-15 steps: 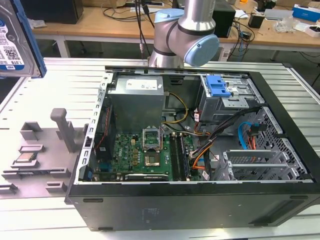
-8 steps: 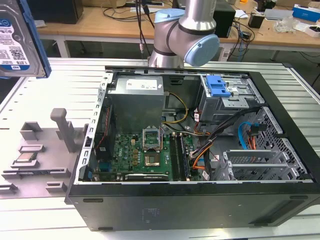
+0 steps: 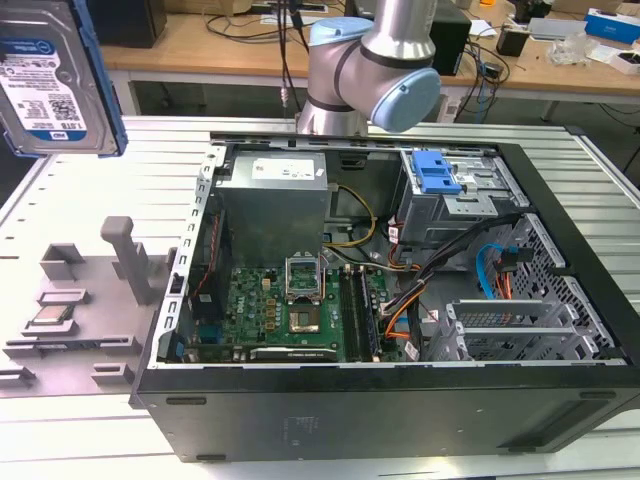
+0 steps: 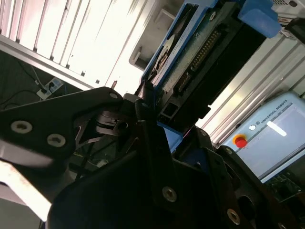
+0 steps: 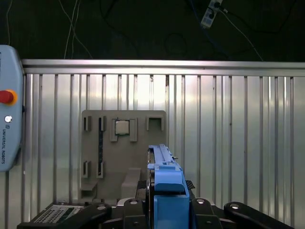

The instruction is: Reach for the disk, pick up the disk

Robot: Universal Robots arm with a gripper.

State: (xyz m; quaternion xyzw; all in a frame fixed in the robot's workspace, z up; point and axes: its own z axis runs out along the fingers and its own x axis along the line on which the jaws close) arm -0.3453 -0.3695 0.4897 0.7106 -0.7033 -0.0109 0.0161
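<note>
Hanging high over the counter (image 3: 60, 200) at the exterior view's left, the disk (image 3: 50, 80) is clamped between the fingers (image 4: 152, 145). It is likely rigid, dense and shock-sensitive, and its blue side rails seem the safest hold, clear of the circuit board.

Robot arm (image 3: 372, 55), top centre of the exterior view: silver-grey metal tube sections joined by rounded housings, each closed with a pale blue cap (image 3: 408, 100). Gripper (image 4: 155, 112), seen in both wrist views: matte black linkage plates and angular bars with straight edges, fastened by round silver-headed screws (image 4: 56, 140) set in recessed holes.
</note>
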